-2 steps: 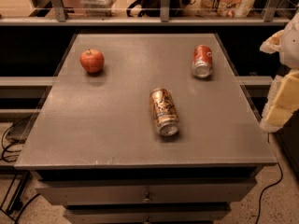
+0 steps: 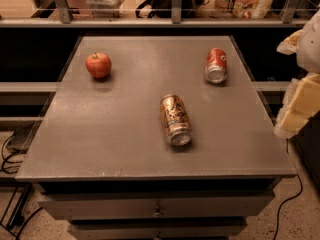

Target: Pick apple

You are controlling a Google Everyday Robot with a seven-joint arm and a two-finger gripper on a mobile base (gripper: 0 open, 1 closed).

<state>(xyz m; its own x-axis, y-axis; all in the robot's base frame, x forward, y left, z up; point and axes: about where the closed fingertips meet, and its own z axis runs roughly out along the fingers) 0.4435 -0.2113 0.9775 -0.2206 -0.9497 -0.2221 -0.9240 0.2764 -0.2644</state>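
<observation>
Grey table top (image 2: 115, 144), roughly square, seen from the front and above. Front edge runs across the lower part of the view, with a drawer front (image 2: 157, 208) under it. Behind the back edge is a dark gap, then a metal rail (image 2: 175, 22) with cluttered shelving beyond.

The apple (image 2: 98, 65) is in the far-left part of the top, near the left edge and a bit in from the back edge. It sits upright, stem dimple up, touching nothing. Bare surface lies all around it. The whole left half and the front-left of the table are open.

A red soda can (image 2: 216, 65) lies on its side at far right, near the right edge, its open end toward the camera. A gold-orange can (image 2: 175, 119) lies on its side near the middle, slightly right of centre and toward the front, its end also toward the camera. The two cans are apart from each other and both are well apart from the apple.

The gripper (image 2: 298, 109) is at the right border of the view, a pale yellowish-white shape outside the table's right edge, about level with the gold can. The arm's white upper part (image 2: 310, 44) rises above it and is cut off by the frame. The gripper is not over the table top and touches nothing visible. Cannot tell whether it is released or clenched, as it is only partly in view. It is far from the apple, across the full table width, with both cans in the stretch between.

On the floor there are cables at left (image 2: 10, 154) and a cable at right (image 2: 295, 194).
</observation>
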